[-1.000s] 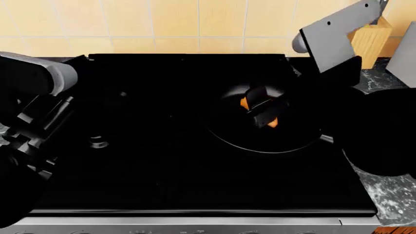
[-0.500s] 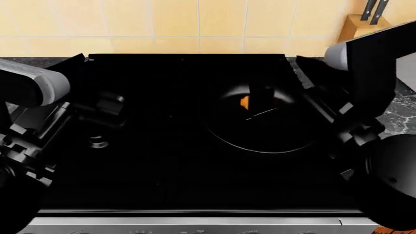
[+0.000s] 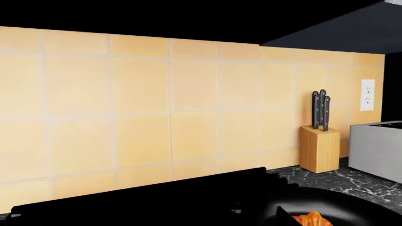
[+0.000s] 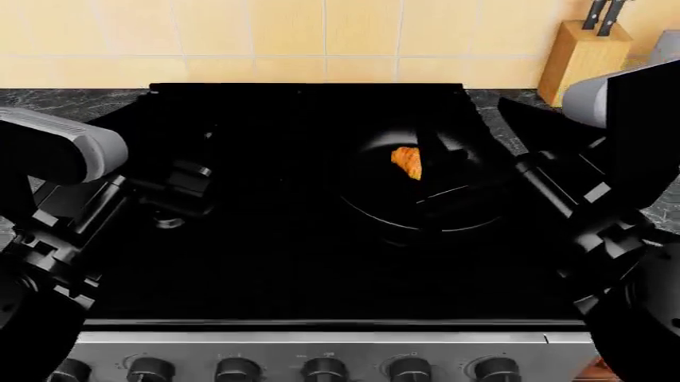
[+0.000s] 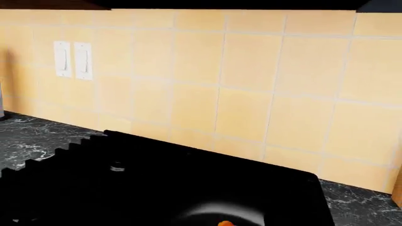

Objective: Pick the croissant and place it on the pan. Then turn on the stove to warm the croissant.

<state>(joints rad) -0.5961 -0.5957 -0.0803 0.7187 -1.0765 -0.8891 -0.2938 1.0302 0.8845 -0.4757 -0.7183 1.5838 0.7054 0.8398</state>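
Resting in the bowl of the pan [image 4: 425, 195], the croissant [image 4: 406, 162] lies toward the pan's far side, nearer the tiled wall [image 4: 318, 32] than the knobs [image 4: 324, 370]. The pan sits on the right half of the stove [image 4: 266, 239], its rim showing as a thin pale arc against the black cooktop. A dark part of the right gripper [image 4: 441, 179] reaches over the pan just beside the croissant; whether its jaws are apart or together cannot be told against the black surface. The left gripper [image 4: 181, 191] hangs over the left half of the stove, well apart from the pan, and the state of its jaws cannot be told either. A wooden knife block [image 4: 579, 52] stands on the dark marbled bench [image 4: 64, 102] to the right of the stove, against the wall. In the left wrist view the croissant [image 3: 311, 219] shows as an orange patch at the picture's edge, with the knife block [image 3: 319, 148] beyond it.
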